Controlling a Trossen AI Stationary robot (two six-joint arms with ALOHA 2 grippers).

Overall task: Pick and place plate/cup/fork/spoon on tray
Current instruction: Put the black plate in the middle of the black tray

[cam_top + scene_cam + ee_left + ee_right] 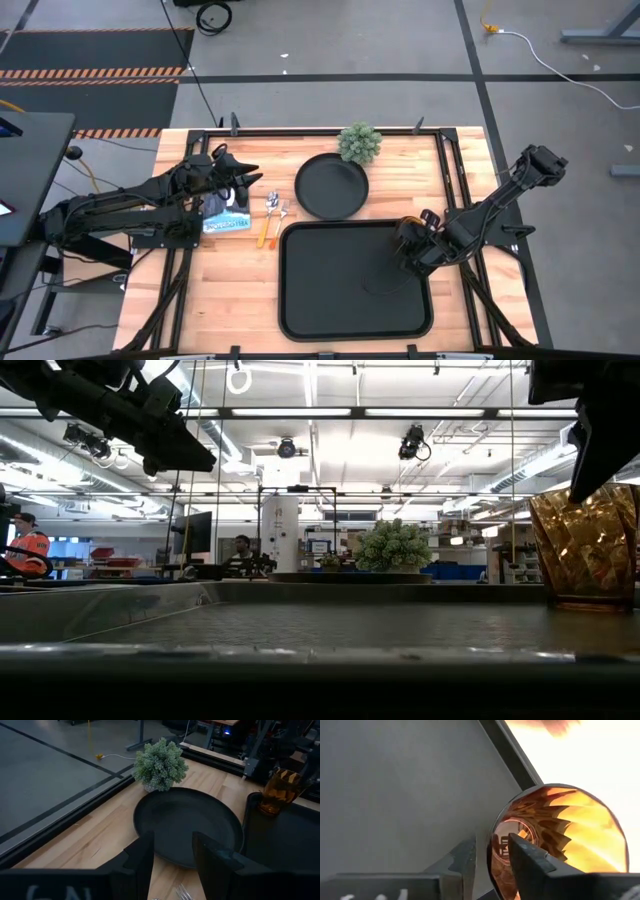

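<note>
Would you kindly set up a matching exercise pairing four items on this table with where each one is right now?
Things:
1. cup
2. plate
3. spoon
4. plant

Places:
A. on the bare wood beside the fork, left of the tray
B. standing on the tray, at the right hand
C. at the table's far edge, just behind the plate
D. on the wood between the plant and the tray

Pairs: 1-B, 2-D, 3-A, 4-C
</note>
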